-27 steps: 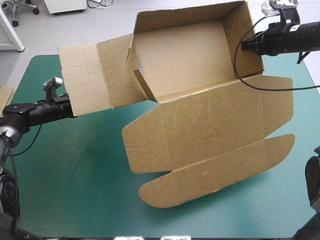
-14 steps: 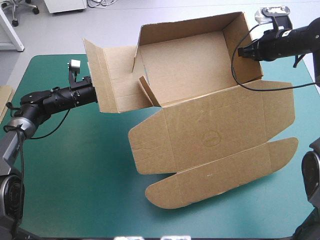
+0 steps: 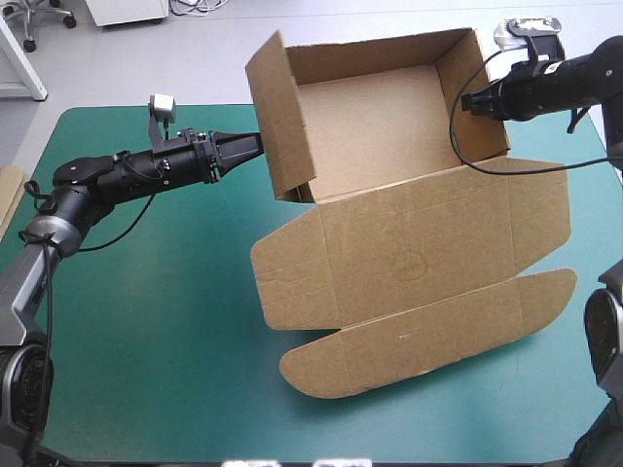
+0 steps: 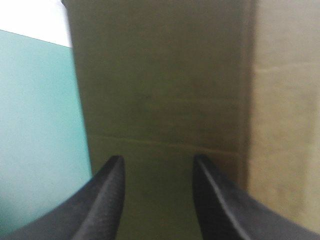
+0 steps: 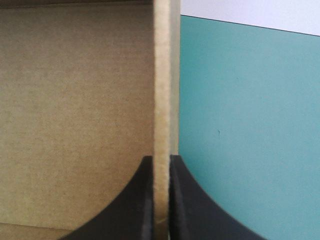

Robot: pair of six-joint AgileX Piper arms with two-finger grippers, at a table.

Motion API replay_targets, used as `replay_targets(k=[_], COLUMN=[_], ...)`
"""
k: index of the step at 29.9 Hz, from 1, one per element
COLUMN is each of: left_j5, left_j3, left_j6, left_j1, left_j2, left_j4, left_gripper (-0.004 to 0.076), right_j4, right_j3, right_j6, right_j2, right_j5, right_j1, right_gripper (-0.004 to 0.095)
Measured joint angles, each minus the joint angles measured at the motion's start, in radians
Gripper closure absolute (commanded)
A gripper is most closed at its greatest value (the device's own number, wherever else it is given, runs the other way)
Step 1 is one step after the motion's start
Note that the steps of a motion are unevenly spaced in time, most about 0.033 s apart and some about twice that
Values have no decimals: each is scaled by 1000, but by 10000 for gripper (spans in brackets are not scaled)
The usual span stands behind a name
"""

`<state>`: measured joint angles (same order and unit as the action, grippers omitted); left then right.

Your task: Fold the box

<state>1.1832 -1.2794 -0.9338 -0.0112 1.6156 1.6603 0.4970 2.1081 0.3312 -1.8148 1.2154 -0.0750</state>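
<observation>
The brown box stands as an open tray at the far side of the table, its lid lying flat toward the near edge. The left wall is upright. My left gripper points at that wall from outside, its tips at the board. In the left wrist view the left gripper is open, with the brown wall filling the space just ahead. My right gripper is at the right wall. In the right wrist view the right gripper is shut on the wall's top edge.
The teal-green cover shows bare at the left and along the near edge. A rounded flap of the lid reaches toward the near edge. An edge of more brown board lies at the table's left edge.
The box's left panel, earlier lying out flat to the left, has swung up into a standing wall. My left gripper has moved right and farther with it. The right arm has hardly moved.
</observation>
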Motion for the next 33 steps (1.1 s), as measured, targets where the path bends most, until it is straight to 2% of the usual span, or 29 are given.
replay_targets(k=[10, 14, 25, 33], left_j5=[9, -2, -143, -188], left_j3=[-71, -119, -243, -315], left_j6=[40, 57, 174, 309], left_j1=[-73, -101, -166, -206], left_j2=[0, 0, 0, 5], left_j4=[3, -15, -296, -578], left_gripper=[347, 320, 288, 278], right_j4=[-9, -9, -53, -176], right_j3=[0, 0, 0, 0], right_j6=[-7, -13, -70, -159], right_j2=[-3, -3, -3, -5], right_j5=[-7, -7, -6, -2], right_j1=[0, 0, 35, 114], right_gripper=[917, 917, 917, 916])
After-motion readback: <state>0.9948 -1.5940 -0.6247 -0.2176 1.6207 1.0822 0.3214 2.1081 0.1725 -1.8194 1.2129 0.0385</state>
